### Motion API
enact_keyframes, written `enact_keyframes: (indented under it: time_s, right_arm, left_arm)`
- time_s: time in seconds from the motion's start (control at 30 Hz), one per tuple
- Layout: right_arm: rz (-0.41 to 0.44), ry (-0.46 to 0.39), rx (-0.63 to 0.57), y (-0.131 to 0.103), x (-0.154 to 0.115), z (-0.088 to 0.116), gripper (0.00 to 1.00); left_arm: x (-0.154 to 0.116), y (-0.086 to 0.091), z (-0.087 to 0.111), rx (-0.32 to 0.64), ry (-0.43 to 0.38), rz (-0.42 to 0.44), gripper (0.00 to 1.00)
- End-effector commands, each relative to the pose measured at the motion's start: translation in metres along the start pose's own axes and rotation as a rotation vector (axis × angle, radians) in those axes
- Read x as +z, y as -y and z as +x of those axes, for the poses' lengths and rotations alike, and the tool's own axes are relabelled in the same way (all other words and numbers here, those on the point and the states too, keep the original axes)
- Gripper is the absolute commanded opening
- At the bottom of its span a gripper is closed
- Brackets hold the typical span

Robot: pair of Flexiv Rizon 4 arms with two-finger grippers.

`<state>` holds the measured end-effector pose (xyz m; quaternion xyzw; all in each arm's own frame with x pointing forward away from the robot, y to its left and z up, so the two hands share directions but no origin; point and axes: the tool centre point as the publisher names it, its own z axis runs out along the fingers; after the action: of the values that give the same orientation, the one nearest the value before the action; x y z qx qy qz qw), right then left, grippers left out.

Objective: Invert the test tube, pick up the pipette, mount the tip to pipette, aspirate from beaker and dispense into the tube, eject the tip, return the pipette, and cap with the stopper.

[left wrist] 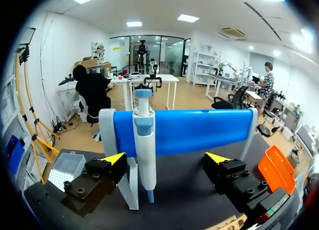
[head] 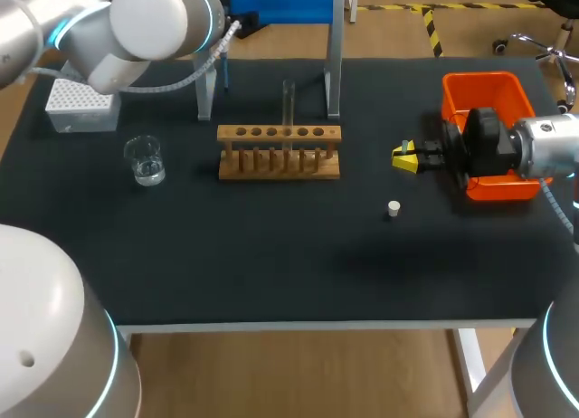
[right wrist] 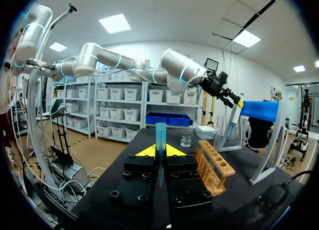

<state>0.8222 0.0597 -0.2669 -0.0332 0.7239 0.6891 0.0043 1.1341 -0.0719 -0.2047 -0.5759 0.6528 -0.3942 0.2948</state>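
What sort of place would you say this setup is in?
Most likely a robotics lab staged as a chemistry bench: a wooden test tube rack, a glass beaker and a pipette hanging on a blue stand, with the right gripper shut on a blue tube.

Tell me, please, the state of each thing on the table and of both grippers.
left gripper: open, a finger on either side of the pipette.
right gripper: shut on a bluish tube.
pipette: hanging on the blue stand.
beaker: upright, a little clear liquid inside.
test tube: standing in the wooden rack.
stopper: loose on the table.
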Motion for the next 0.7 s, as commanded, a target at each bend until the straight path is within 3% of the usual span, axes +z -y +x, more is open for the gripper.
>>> enact_keyframes:
  time_s: [0.03,0.7]
  right_arm:
    - [0.001,-0.004,0.0,0.0,-0.001,-0.001,0.0]
    - [0.001,-0.004,0.0,0.0,-0.001,-0.001,0.0]
  left_arm:
    - [0.0,-0.001,0.003,-0.01,0.022,0.006,1.0]
    - [0.01,0.01,-0.006,-0.022,0.065,0.033,1.0]
